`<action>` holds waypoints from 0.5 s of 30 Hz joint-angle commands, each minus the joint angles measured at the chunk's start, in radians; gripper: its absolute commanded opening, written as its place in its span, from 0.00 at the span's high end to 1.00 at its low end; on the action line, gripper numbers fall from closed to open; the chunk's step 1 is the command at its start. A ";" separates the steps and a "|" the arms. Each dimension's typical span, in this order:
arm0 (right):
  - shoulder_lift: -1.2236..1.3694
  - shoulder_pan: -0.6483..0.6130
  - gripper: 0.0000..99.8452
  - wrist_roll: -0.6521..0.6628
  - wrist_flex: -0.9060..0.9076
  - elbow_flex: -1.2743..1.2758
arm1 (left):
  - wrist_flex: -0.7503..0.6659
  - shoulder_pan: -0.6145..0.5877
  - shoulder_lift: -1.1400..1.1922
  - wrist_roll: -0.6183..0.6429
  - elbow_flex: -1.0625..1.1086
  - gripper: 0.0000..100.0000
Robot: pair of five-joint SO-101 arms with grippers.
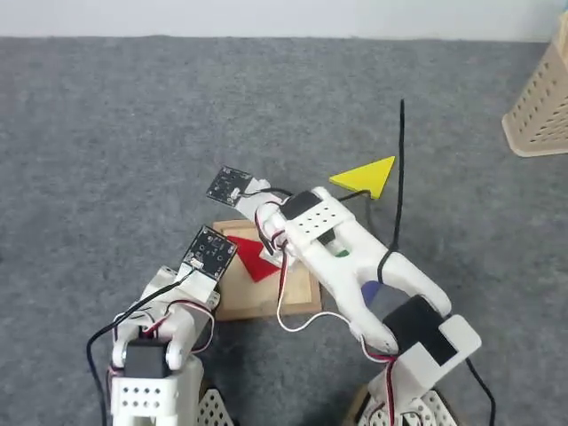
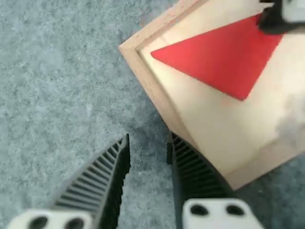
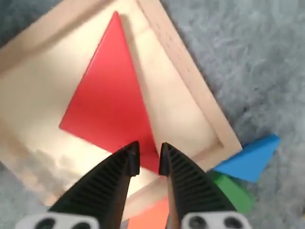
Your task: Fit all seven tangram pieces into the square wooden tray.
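Hovering with jaws narrowly apart over the red triangle [image 3: 107, 105] lying flat in the tray [image 3: 188, 78], the right gripper [image 3: 148, 156] faces a likely light, stiff piece, best pinched by its edges; the left gripper [image 2: 147, 143] sits parted at the tray's left.

1. High view — fixed overhead, looking down across the table [image 1: 106, 133].
2. Left wrist view: close, facing down at one tray [image 2: 145, 78] corner.
3. Right wrist view: close above the same tray — both wrist views share the red triangle [image 3: 107, 109].

Grey carpet [image 1: 133, 133] covers the whole surface. A beige perforated basket [image 1: 543, 98] stands at its far right edge, cut off by the frame, with a white wall [image 1: 266, 16] behind.
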 commanded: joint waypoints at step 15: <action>0.205 0.206 0.93 -0.147 -0.084 -0.238 | 0.000 -0.005 -0.021 0.008 -0.012 0.88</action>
